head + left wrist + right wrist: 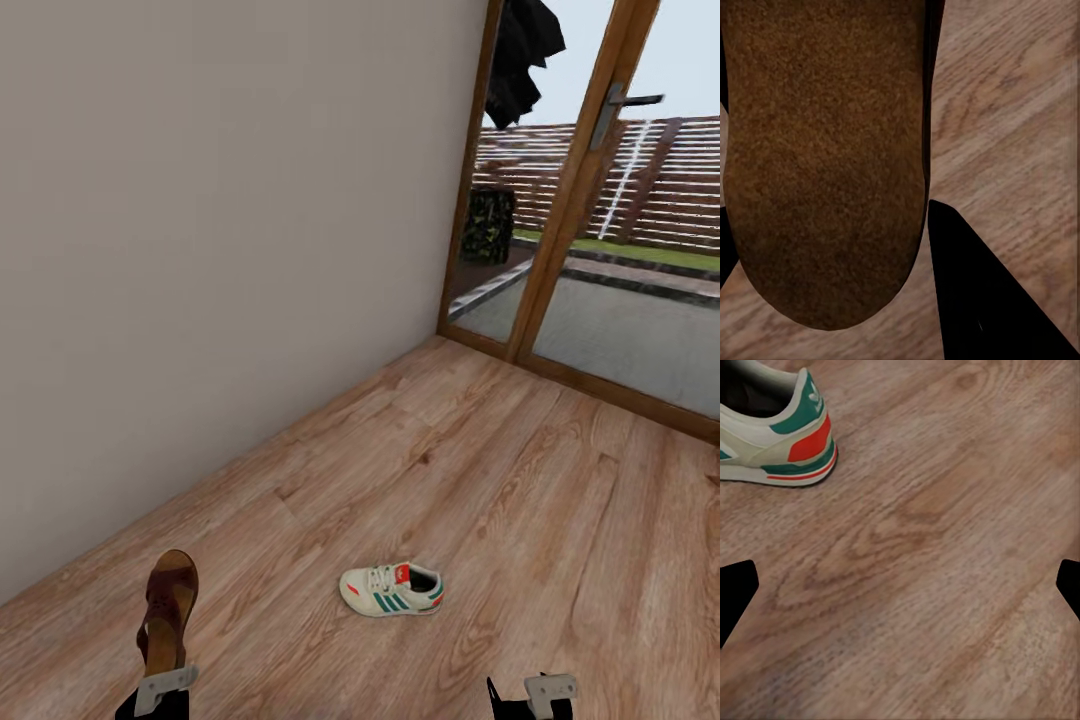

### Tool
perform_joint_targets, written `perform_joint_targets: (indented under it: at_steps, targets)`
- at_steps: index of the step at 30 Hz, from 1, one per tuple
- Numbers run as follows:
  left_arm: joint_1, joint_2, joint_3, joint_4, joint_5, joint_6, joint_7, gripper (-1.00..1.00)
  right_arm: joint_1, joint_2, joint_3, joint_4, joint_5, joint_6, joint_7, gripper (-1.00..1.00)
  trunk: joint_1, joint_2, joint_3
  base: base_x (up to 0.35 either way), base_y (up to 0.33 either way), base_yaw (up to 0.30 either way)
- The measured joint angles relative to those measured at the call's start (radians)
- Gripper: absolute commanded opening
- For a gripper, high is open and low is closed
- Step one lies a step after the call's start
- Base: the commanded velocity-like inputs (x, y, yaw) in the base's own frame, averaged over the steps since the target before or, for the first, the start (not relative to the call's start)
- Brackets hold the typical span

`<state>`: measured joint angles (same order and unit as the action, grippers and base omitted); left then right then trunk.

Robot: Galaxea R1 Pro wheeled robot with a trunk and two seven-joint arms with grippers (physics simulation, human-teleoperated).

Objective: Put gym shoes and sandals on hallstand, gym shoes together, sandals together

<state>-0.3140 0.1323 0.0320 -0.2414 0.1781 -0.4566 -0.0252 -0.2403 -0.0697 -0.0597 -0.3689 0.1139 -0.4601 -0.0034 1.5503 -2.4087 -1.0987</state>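
Observation:
A dark-brown sandal [168,605] is held above the wood-plank corridor floor [500,480] at the lower left, with my left gripper [160,675] shut on its heel end. In the left wrist view its suede-like sole [825,150] lies between the black fingers [975,300]. One white gym shoe [392,590] with teal stripes and red accents lies on its sole mid-floor. Its heel [784,435] also appears in the right wrist view. My right gripper [520,695] hangs open and empty to the right of and nearer than the shoe. The hallstand, the second gym shoe and the second sandal are out of view.
A plain beige wall [220,250] runs along the left. Ahead on the right stands a wooden-framed glass door [575,200] with a handle [625,100], a dark jagged shape outdoors showing through the glass. Bare floor stretches between the shoe and the door.

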Motion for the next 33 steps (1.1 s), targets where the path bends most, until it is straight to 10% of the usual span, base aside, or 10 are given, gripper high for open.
perform_joint_targets:
  at_steps: [33]
  targets:
    - [0.001, 0.001, 0.001, 0.0, 0.002, -0.001, 0.0, -1.0, 0.0, 0.0, 0.0, 0.001, 0.0, 0.001, 0.001, 1.0, 0.0, 0.0, 0.0, 0.001, -0.04, 0.171]
